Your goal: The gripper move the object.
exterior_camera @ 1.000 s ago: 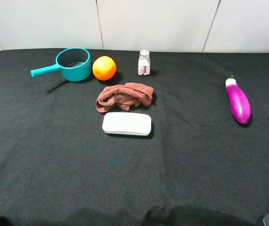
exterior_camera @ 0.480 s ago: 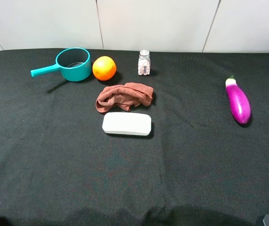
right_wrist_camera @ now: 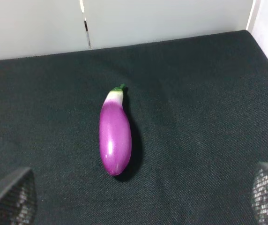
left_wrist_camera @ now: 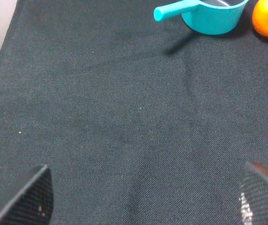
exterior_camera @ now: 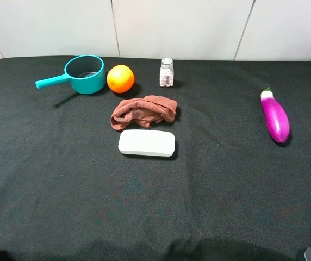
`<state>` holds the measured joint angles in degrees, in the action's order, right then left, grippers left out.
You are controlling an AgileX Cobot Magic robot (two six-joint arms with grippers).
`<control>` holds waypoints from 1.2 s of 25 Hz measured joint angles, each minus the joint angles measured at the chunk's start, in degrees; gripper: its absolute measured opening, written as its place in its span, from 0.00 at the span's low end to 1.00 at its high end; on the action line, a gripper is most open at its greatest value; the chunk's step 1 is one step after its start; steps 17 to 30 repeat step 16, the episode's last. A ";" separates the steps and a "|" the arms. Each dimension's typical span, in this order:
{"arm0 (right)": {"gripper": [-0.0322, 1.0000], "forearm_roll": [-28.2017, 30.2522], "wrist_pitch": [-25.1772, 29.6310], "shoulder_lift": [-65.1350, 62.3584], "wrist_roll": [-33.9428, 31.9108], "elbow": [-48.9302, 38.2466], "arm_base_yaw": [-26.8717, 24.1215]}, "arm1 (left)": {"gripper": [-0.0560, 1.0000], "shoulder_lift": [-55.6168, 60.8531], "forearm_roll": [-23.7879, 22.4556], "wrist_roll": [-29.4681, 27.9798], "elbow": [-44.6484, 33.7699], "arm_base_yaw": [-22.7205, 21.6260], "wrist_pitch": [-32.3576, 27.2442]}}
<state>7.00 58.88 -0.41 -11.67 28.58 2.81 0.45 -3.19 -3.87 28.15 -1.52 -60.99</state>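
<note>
At the table's near edge both grippers stand wide open and empty: the left gripper (left_wrist_camera: 141, 197) over bare cloth, the right gripper (right_wrist_camera: 138, 199) short of the eggplant (right_wrist_camera: 115, 132). Well apart from both, mid-table, the case (exterior_camera: 146, 143) lies flat, long axis running left to right, just in front of the cloth (exterior_camera: 143, 111).

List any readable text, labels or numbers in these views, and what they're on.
None readable in any view.
White case: plain, no print visible.
Pill bottle: no label legible; too small to tell.
Teal pot, orange, cloth, eggplant: no markings.
</note>
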 joint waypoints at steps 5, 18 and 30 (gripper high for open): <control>0.70 0.00 0.00 0.00 0.00 0.00 0.00 | 0.84 0.00 0.00 0.00 0.00 0.00 0.00; 0.70 0.00 0.00 0.00 0.00 0.00 0.00 | 0.84 0.00 0.00 0.00 0.00 0.00 0.00; 0.70 0.00 0.00 0.00 0.00 0.00 0.00 | 0.84 0.00 0.00 0.00 0.00 0.00 0.00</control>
